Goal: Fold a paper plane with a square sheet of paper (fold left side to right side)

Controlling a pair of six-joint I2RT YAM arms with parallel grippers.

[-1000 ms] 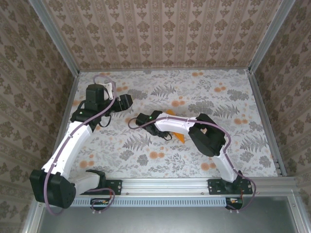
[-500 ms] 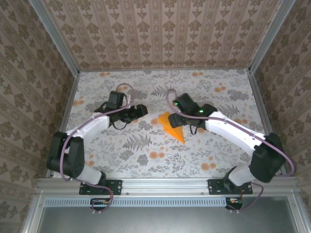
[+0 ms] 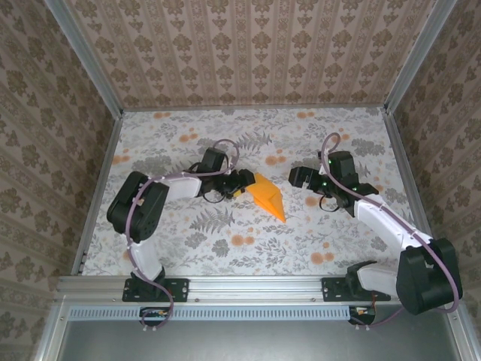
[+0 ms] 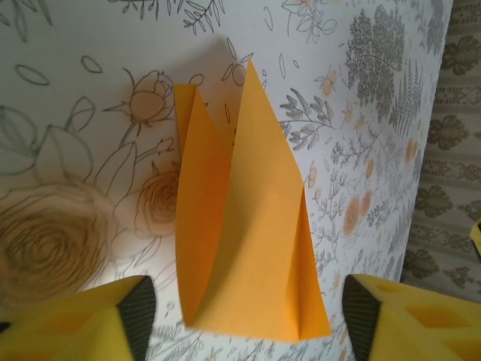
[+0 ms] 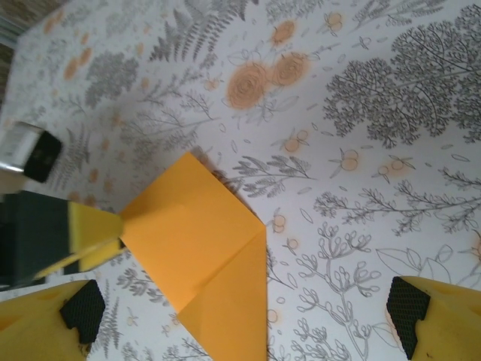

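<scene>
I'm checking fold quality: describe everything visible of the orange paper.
The thin bright orange paper is folded into a pointed wedge, creased, its layers lifting rather than flat. It lies near the middle of the grey floral-patterned table, tip toward the near edge. The open left end effector sits at its wide end, one finger seemingly touching a corner.

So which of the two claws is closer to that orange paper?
The left gripper: its tips sit at the orange paper's edge, while the right gripper hangs clear of it on the other side.
</scene>
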